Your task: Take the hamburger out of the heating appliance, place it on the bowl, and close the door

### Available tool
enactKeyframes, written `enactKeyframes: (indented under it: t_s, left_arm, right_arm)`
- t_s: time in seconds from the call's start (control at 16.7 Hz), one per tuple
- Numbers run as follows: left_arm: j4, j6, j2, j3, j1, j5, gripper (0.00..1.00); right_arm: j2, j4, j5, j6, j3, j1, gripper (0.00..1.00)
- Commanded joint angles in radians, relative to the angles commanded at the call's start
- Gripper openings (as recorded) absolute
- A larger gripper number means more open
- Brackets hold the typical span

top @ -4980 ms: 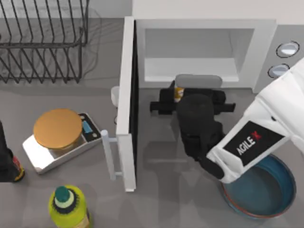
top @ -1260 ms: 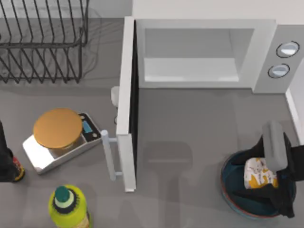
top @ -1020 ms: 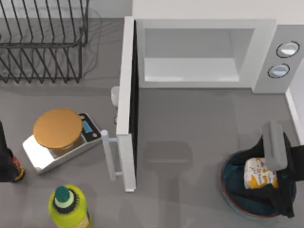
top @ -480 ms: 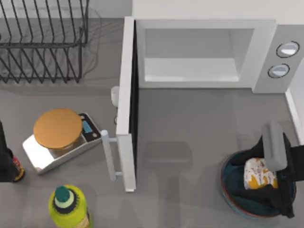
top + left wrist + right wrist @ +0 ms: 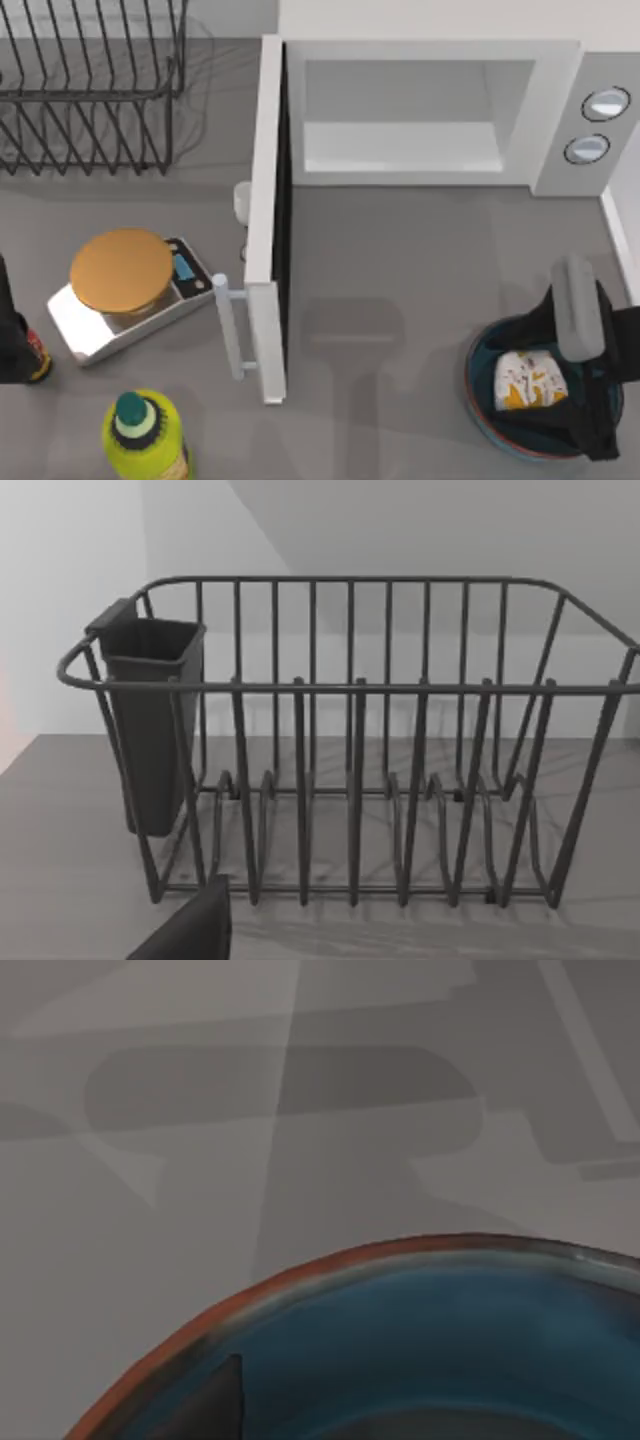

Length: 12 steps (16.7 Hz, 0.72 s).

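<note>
The hamburger (image 5: 530, 379) lies in the bowl (image 5: 482, 393) at the desk's near right, under the right gripper (image 5: 560, 385) — whether its fingers have let go, one cannot tell. The wrapped lump looks light and soft. The door (image 5: 264, 215) stands open; its bar handle (image 5: 230, 328) seems the stiff place to push.

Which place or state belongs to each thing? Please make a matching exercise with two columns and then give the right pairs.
Things:
1. hamburger
2. door
3. orange-brown disc
4. green bottle

Places or states:
A. on the silver scale
B. swung open
C. in the bowl, under the right end effector
D. standing near the front edge, at the table's left

Pairs: 1-C, 2-B, 3-A, 4-D
</note>
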Motion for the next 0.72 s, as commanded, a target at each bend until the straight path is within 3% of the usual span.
enactKeyframes:
  t_s: [0.42,0.72]
  left_arm:
    - [0.0,0.0,0.0,0.0,0.0,0.0,1.0]
    - [0.0,0.0,0.0,0.0,0.0,0.0,1.0]
  right_arm:
    - [-0.052,0.004,0.015,0.006,0.005,-0.006,1.0]
    - [-0.312,0.015,0.159,0.176,-0.079,-0.027,1.0]
